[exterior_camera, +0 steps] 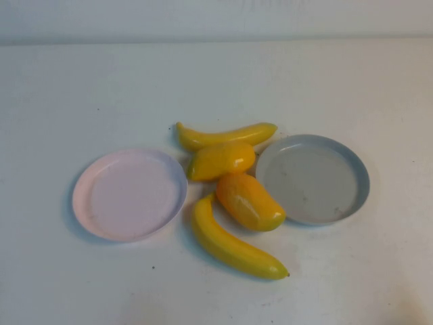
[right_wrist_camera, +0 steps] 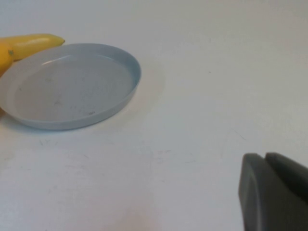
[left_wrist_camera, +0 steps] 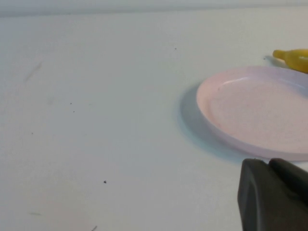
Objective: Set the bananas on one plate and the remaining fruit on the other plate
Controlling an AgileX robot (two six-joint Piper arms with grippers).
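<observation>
In the high view two bananas lie between the plates, one at the far side point(exterior_camera: 226, 135) and one nearer point(exterior_camera: 233, 245). Two plump yellow-orange fruits point(exterior_camera: 221, 160) point(exterior_camera: 250, 201) lie between them, the far one touching the far banana. The pale pink plate point(exterior_camera: 128, 195) at left and the grey-blue plate point(exterior_camera: 312, 178) at right hold nothing. Neither arm shows in the high view. My left gripper point(left_wrist_camera: 267, 162) is shut and empty, near the pink plate point(left_wrist_camera: 260, 110). My right gripper point(right_wrist_camera: 264, 156) is shut and empty, well apart from the grey-blue plate point(right_wrist_camera: 67, 86).
A white table point(exterior_camera: 216, 74) runs to a pale wall at the back. A banana end point(left_wrist_camera: 293, 57) shows beyond the pink plate in the left wrist view. Another banana end point(right_wrist_camera: 33, 43) shows beyond the grey-blue plate in the right wrist view.
</observation>
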